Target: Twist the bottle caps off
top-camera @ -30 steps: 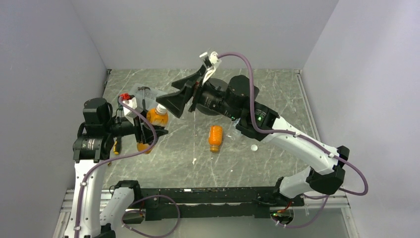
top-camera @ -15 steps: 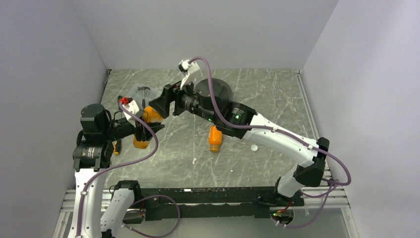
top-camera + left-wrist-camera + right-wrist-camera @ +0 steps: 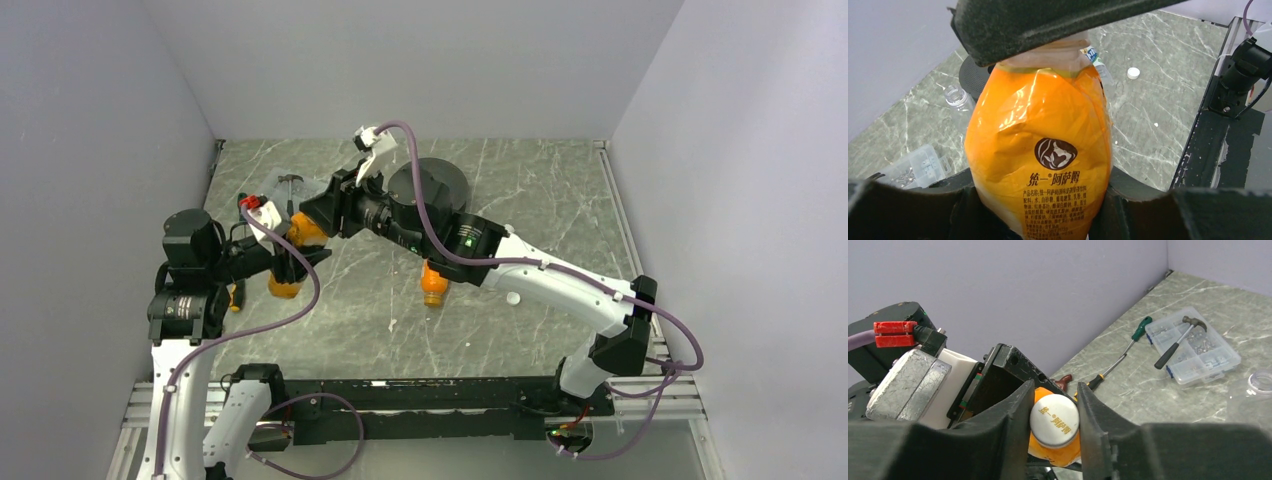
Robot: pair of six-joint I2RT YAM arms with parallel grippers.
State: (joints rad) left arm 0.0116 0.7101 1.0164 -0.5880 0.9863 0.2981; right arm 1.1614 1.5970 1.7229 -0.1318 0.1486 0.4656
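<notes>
An orange bottle (image 3: pixel 1040 145) is held off the table by my left gripper (image 3: pixel 1040 212), which is shut round its middle. Its white cap (image 3: pixel 1054 421) faces the right wrist camera. My right gripper (image 3: pixel 1055 401) is shut on that cap, one finger pressed to each side. From above, both grippers meet at this bottle (image 3: pixel 288 262) over the table's left side. A second orange bottle (image 3: pixel 433 281) lies on the table, partly under the right arm. A loose white cap (image 3: pixel 513 297) rests to its right. An uncapped clear bottle (image 3: pixel 956 97) lies behind.
A clear parts box (image 3: pixel 1193 347) with a hammer (image 3: pixel 1178 340) on it sits at the back left. A green-handled screwdriver (image 3: pixel 1128 350) lies near the left wall. A big black disc (image 3: pixel 435 183) stands behind the right arm.
My right arm swung left to the held bottle and its wide-open jaws closed on the white cap. The left arm dipped slightly, keeping its grip.
</notes>
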